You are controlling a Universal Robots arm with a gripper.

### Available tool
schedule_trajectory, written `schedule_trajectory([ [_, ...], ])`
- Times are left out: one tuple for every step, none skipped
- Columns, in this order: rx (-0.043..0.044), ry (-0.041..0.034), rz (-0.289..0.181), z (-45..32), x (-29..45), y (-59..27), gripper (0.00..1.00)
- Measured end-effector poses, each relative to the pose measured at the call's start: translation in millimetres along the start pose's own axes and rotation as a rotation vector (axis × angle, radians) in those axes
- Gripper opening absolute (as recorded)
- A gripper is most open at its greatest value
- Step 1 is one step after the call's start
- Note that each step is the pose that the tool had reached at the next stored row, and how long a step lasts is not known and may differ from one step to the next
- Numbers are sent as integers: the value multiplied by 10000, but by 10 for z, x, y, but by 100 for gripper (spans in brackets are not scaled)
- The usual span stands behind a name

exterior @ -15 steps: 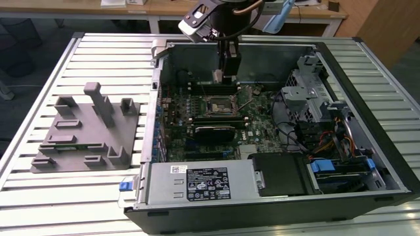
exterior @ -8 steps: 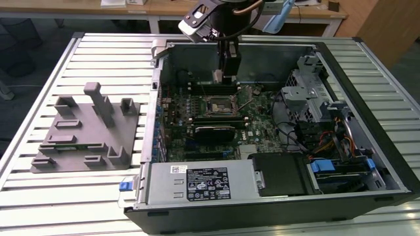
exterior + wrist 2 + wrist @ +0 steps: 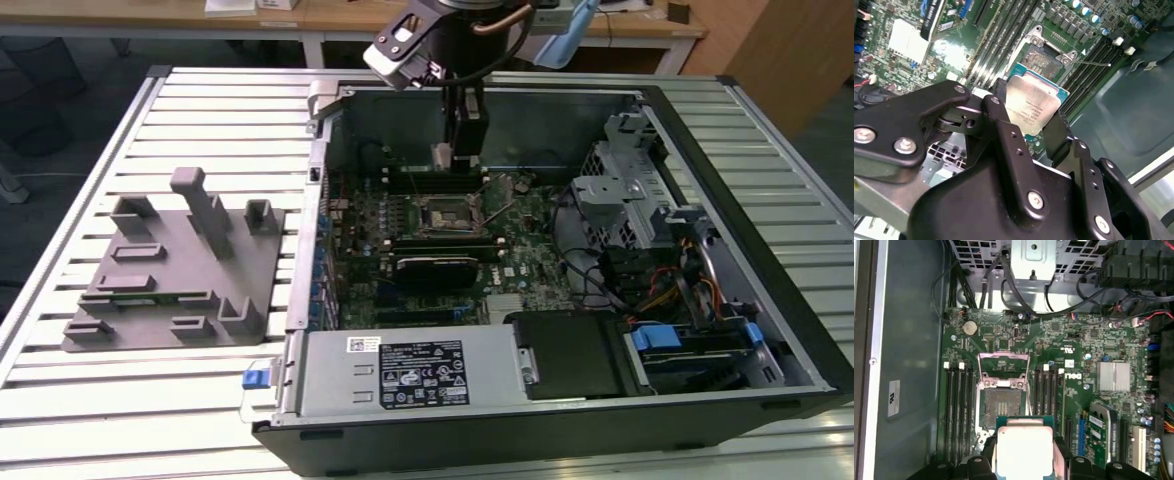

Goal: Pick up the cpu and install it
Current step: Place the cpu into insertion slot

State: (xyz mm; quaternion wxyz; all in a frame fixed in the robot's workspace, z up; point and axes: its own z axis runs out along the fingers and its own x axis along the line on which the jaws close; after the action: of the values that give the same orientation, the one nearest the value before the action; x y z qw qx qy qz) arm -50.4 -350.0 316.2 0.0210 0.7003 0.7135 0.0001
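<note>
The black end effector [image 3: 1030, 115] pinches the small, flat, square, silver-topped cpu [image 3: 1037, 102] between its fingers. The cpu hangs near the open black metal-rimmed socket [image 3: 1001, 407], not touching it.

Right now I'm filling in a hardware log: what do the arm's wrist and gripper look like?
The gripper is matte black: flat, angular linkage bars pinned with silver screws, ending in two narrow black fingers. In the exterior view the wrist is a dark cylinder carrying a pale silver block, with a copper-coloured cable looped beside it.

Grey tray [image 3: 147, 285] sits beside open computer case [image 3: 534, 440] (on slatted table [image 3: 120, 410]).
</note>
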Motion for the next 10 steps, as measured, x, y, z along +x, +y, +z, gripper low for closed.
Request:
schedule_trajectory([
  [0, 0, 0, 12, 20, 0, 53],
  [1, -1, 0, 24, 36, 0, 53],
  [0, -1, 1, 40, 49, -1, 53],
  [-1, 2, 1, 57, 56, -1, 53],
  [-1, 8, 1, 69, 62, -1, 53],
  [-2, 21, 0, 79, 64, -1, 53],
  [-1, 36, 1, 87, 64, -1, 53],
  [-2, 43, 2, 95, 65, -2, 53],
  [-2, 43, 2, 100, 65, -1, 53],
  [-1, 43, 2, 103, 65, -1, 53],
])
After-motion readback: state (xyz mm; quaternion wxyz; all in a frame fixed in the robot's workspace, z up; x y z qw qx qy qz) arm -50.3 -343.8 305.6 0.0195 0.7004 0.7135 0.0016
